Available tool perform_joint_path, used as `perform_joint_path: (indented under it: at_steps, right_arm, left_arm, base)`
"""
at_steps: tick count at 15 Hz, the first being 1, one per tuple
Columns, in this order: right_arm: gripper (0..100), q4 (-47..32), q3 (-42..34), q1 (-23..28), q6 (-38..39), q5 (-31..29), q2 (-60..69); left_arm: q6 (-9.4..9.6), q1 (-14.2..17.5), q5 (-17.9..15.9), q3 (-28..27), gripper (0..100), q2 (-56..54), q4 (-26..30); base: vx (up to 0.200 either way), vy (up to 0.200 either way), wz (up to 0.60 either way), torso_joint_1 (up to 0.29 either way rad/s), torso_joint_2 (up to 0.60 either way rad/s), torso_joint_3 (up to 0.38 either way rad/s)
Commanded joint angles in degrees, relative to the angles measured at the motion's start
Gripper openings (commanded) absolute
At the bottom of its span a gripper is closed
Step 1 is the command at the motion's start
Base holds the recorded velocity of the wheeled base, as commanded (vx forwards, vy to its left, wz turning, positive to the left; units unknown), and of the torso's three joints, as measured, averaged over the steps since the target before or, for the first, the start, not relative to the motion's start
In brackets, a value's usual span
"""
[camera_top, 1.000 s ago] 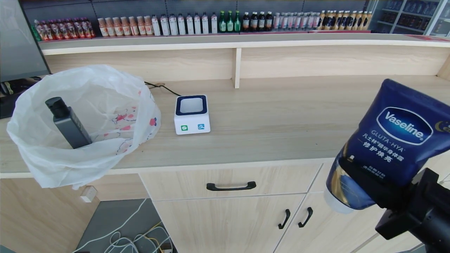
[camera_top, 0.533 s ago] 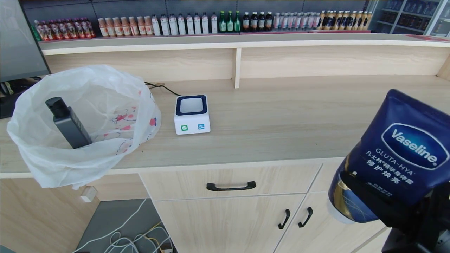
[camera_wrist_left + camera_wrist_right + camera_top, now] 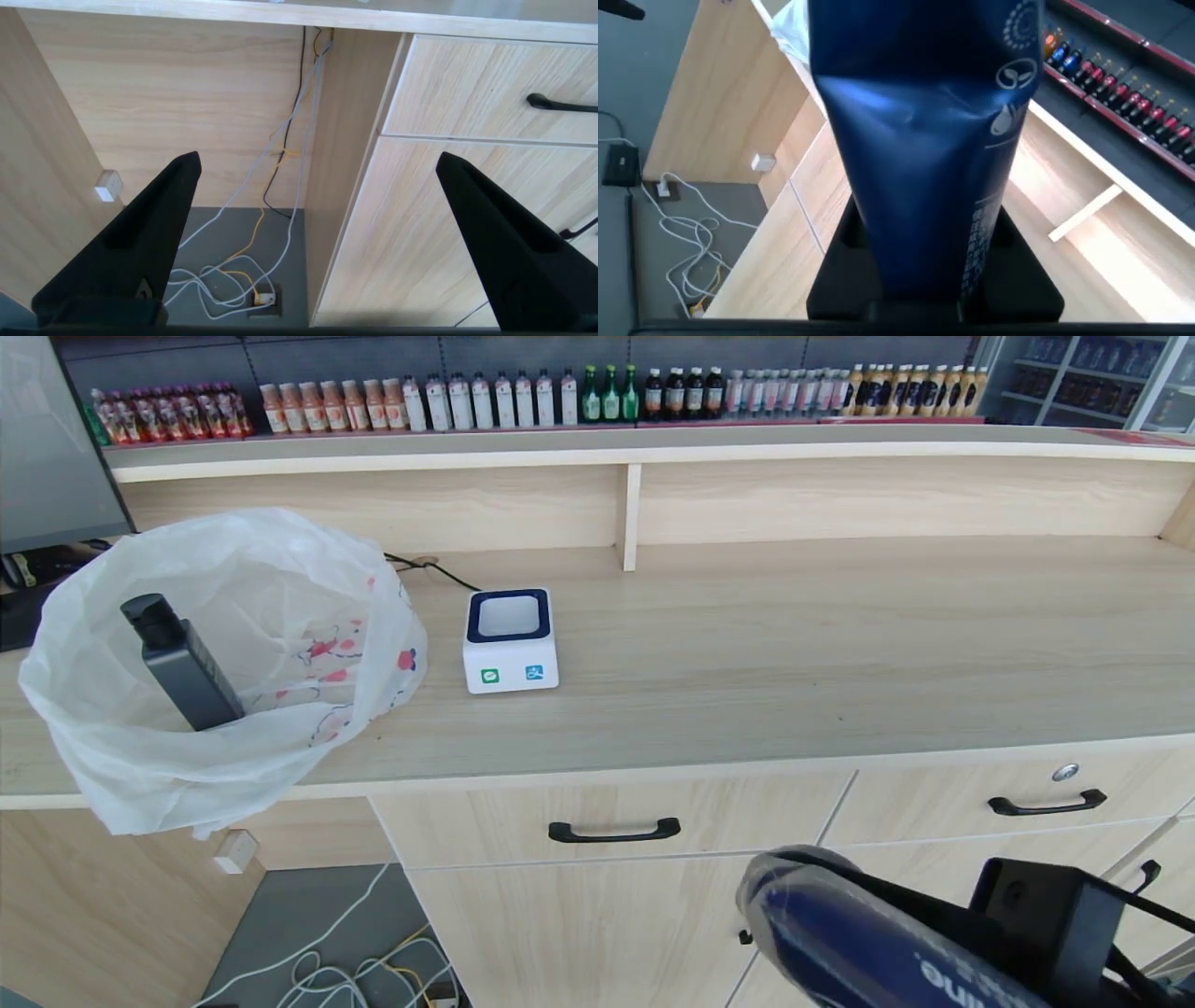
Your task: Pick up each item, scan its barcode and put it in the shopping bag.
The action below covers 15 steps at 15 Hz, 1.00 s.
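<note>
Wooden shop counter (image 3: 747, 644), shopping bag (image 3: 280, 569) at 9 o'clock. Blue tube (image 3: 831, 933), cut off at 5 o'clock (label mostly hidden), pinched by right gripper (image 3: 926, 252); left gripper (image 3: 318, 163) spread wide.

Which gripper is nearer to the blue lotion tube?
Right. The right gripper holds the blue lotion tube, low before the cabinet drawers. The left gripper is open and empty, facing the cables under the counter.
</note>
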State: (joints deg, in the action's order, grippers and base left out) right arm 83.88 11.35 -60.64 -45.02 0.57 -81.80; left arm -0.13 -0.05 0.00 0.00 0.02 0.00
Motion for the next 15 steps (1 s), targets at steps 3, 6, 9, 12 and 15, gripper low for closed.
perform_joint_path:
  at_steps: [3,6,9,12,15]
  right_arm:
    - [0,0.14,1.13,-5.9,-11.05,1.8,-3.02]
    - [0,1.9,-0.8,-9.68,-18.44,1.8,-3.1]
    - [0,3.57,-0.28,-9.76,-29.25,1.8,-3.54]
    - [0,3.66,0.43,-9.32,-32.68,1.36,-3.28]
    - [0,3.66,2.36,-9.06,-35.58,-0.4,-3.19]
  left_arm:
    - [-0.04,0.05,0.0,0.0,100,-0.02,0.0]
    - [-0.04,-0.04,0.0,0.0,100,-0.02,0.0]
    - [-0.04,0.05,0.0,0.0,100,-0.02,0.0]
    - [-0.04,0.05,0.0,0.0,100,-0.02,0.0]
    - [-0.04,-0.04,0.0,0.0,100,-0.02,0.0]
  base:
    - [0.0,0.0,0.0,0.0,0.0,0.0]
    - [0.0,0.0,0.0,0.0,0.0,0.0]
    - [0.0,0.0,0.0,0.0,0.0,0.0]
    - [0.0,0.0,0.0,0.0,0.0,0.0]
    - [0.0,0.0,0.0,0.0,0.0,0.0]
